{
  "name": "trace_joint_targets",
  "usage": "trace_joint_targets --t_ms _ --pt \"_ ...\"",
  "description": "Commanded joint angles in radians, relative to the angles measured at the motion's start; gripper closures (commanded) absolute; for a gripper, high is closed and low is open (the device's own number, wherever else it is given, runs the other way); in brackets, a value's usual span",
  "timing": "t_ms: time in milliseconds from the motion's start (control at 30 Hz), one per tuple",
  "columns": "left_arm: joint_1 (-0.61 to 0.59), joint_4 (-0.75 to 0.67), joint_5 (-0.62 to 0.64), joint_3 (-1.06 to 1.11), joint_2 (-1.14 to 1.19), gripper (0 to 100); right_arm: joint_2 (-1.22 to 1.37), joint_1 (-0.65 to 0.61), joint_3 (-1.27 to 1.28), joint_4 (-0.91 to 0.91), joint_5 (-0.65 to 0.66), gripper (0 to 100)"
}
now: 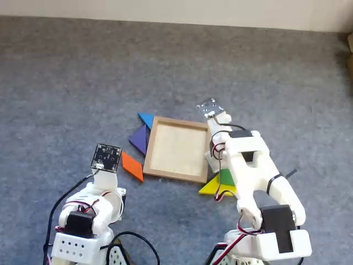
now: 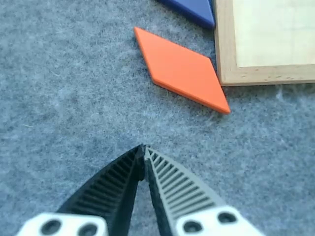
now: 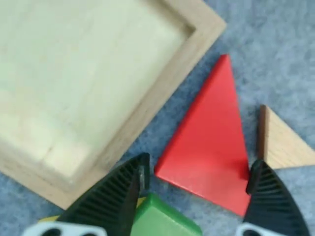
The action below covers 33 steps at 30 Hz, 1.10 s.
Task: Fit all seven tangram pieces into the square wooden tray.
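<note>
The right pincer (image 3: 198, 173) was spread wide and held nothing. One black finger (image 3: 123, 191) was by the rim of the square wooden tray (image 3: 182, 64), and the other was past the red triangle (image 3: 209, 142) (so the red piece sat between them). Its arm (image 1: 253, 165) came up from the lower right of the high view and bent over the tray's right edge. The left pincer (image 2: 144, 148) was pinched tight on nothing, low over the grey carpet (image 2: 59, 98) near the orange slanted piece (image 2: 182, 71).

The tray lay flat in the middle of the high view. The orange piece lay just beside its lower left corner. A purple triangle (image 1: 139, 139) and a small blue triangle (image 1: 146, 118) lay by its left side. A green piece (image 1: 225, 178) and a yellow triangle (image 1: 212, 189) lay at its lower right.
</note>
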Motion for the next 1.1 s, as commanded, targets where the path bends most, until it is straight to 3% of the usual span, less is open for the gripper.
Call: trace_joint_targets --t_ms 0,667,867,1067 --pt "-0.01 0.006 -0.008 0.019 -0.044 99 0.005 0.018 -0.071 -0.013 0.009 69.1" --pt "-0.01 0.006 -0.008 0.019 -0.044 99 0.018 0.019 -0.074 -0.013 0.009 69.2" --pt "-0.01 0.006 -0.008 0.019 -0.044 99 0.162 0.024 -0.084 -0.01 0.009 80.3" --pt "-0.01 0.006 -0.008 0.019 -0.044 99 0.13 0.025 -0.084 -0.007 0.011 81.3"
